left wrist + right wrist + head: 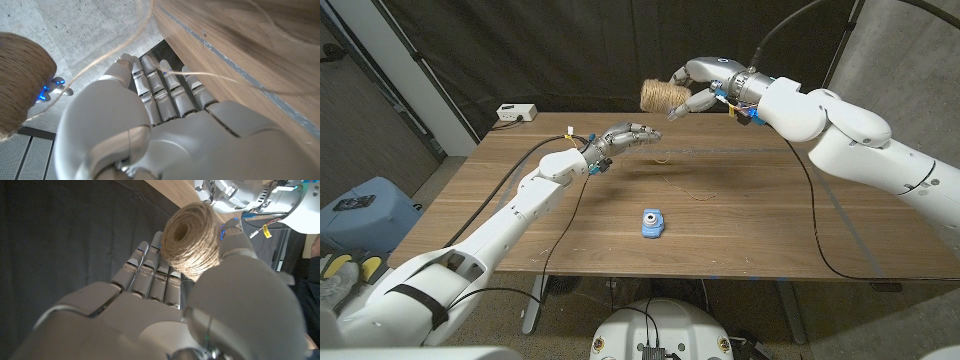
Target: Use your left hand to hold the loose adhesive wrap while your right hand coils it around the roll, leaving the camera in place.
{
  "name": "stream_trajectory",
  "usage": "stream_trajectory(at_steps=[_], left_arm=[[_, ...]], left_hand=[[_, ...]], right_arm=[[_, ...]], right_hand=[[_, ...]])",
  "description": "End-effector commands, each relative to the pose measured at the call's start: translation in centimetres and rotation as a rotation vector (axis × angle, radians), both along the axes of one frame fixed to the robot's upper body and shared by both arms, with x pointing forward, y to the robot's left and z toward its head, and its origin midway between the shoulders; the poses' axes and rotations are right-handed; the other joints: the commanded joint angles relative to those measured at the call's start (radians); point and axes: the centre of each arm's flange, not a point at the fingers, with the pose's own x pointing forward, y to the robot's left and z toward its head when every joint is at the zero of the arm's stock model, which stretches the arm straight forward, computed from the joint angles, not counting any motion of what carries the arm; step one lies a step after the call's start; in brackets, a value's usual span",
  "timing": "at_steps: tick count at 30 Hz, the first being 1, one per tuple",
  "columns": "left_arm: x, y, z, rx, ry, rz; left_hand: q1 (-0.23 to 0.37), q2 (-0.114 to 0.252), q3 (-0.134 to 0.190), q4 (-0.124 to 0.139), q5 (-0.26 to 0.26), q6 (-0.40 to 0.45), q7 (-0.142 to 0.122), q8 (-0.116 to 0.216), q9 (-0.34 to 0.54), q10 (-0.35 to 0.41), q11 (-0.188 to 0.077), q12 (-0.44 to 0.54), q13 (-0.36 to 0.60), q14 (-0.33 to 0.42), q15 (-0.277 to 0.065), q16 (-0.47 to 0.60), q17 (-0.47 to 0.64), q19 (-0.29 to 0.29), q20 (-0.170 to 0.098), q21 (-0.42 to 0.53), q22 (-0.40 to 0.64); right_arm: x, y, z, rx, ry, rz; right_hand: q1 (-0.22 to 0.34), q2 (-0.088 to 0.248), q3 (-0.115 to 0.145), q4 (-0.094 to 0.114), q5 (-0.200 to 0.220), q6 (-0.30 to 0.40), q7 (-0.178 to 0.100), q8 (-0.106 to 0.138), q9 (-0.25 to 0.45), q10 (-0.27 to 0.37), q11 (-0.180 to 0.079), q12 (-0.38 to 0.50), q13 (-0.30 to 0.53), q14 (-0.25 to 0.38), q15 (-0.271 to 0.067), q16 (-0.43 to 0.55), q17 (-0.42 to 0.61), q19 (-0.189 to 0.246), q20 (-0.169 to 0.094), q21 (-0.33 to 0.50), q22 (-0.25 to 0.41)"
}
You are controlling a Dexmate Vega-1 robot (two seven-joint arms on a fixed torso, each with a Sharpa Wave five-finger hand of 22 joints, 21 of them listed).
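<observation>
Right hand (698, 88) grips twine roll (662, 96); left hand (625, 136) pinches loose strand (200, 75): slack loops on bench (770, 230) may snag camera (652, 222)

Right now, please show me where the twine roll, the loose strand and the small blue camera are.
twine roll (663, 96): head view, on its wound side, in the right hand (705, 84).
loose strand (210, 75): left wrist view, on the stretch crossing the left hand's fingers (165, 95).
blue camera (652, 222): head view, on its body.

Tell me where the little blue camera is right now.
In the head view the blue camera sits on the wooden table near its front edge, about midway, apart from both hands.
</observation>
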Motion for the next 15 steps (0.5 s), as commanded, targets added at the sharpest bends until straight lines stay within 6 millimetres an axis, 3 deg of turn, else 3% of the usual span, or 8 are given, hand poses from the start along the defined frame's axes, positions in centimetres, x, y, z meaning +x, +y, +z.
stream_trajectory(at_steps=[1,15], left_arm=[[-0.8,0.9,-1.1,-0.012,0.018,0.026],[-1.4,0.8,-2.4,-0.013,0.037,0.013]], left_hand=[[0.004,0.008,-0.003,0.0,0.002,0.002,0.0,-0.001,0.006,0.003,0.0,-0.001,0.004,-0.003,0.002,-0.001,0.002,0.001,0.001,-0.002,0.001],[0.005,0.008,-0.004,-0.001,0.002,0.003,0.001,-0.001,0.006,0.001,0.001,-0.003,0.006,-0.004,0.004,-0.002,0.003,0.001,0.001,-0.002,0.001]], right_arm=[[0.4,0.2,0.9,0.015,-0.021,-0.004],[1.1,0.6,1.8,0.018,-0.03,-0.024]], right_hand=[[0.067,0.117,0.0,0.002,0.003,0.152,-0.147,0.004,0.005,0.139,-0.133,0.004,0.002,0.01,-0.148,-0.007,0.006,0.007,-0.001,0.0,0.004],[0.068,0.12,0.0,0.002,0.003,0.153,-0.148,0.004,0.005,0.14,-0.135,0.004,0.003,0.011,-0.149,-0.006,0.009,0.007,-0.002,0.0,0.004]])
